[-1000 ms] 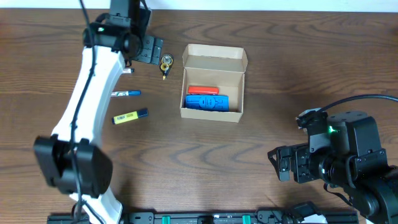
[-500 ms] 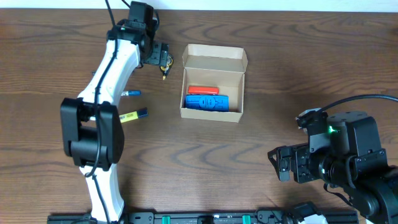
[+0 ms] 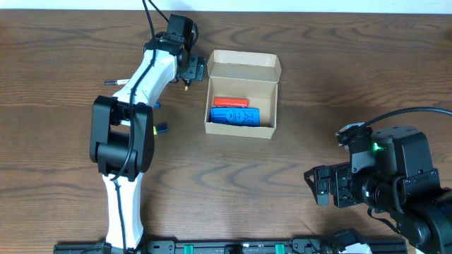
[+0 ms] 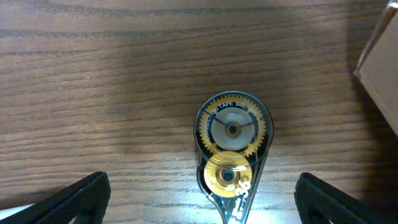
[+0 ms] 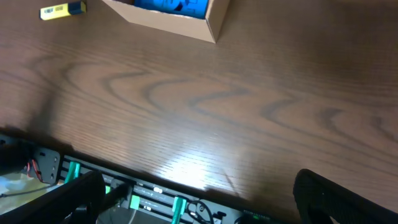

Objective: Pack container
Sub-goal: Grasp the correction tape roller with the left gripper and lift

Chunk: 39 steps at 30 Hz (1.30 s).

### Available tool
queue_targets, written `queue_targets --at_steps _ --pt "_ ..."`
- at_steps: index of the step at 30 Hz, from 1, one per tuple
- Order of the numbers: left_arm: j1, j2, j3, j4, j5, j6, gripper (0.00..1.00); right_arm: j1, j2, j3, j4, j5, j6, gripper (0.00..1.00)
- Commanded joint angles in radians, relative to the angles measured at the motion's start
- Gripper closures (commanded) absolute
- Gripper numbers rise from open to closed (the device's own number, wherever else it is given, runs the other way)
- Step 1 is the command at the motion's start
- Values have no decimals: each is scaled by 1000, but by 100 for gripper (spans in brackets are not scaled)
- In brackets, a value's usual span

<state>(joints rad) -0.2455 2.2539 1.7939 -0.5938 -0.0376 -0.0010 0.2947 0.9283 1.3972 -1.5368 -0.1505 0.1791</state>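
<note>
Left claw (image 3: 192, 70): jaws apart, poised over a correction tape dispenser (image 4: 233, 149) lying on the surface (image 3: 339, 77), just beside the open container (image 3: 240, 129). Right claw (image 3: 319, 185): jaws apart, empty, well apart from the container.

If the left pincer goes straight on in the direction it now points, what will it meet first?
Probably the correction tape roller, lying on the table between the left pincer's open fingers; the container stands aside.

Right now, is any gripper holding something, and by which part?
Nothing is held: the left gripper is open over the correction tape, the right gripper open over the table.
</note>
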Motion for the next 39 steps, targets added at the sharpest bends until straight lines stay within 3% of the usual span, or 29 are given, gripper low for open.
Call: queue_targets --at_steps 1,19,20,32,39 --pt "-11 19 2 14 -16 -14 4 -8 1 0 -1 -8 10 1" --pt "-27 79 2 60 -18 -41 0 -8 1 0 -1 -8 10 1" --pt "-27 80 2 60 -18 -41 6 -8 1 0 -1 -8 10 1" --pt "-26 113 0 48 -14 -45 25 -8 1 0 -1 -7 10 1" --pt "-23 113 0 44 -14 -48 46 -8 1 0 -1 -8 10 1"
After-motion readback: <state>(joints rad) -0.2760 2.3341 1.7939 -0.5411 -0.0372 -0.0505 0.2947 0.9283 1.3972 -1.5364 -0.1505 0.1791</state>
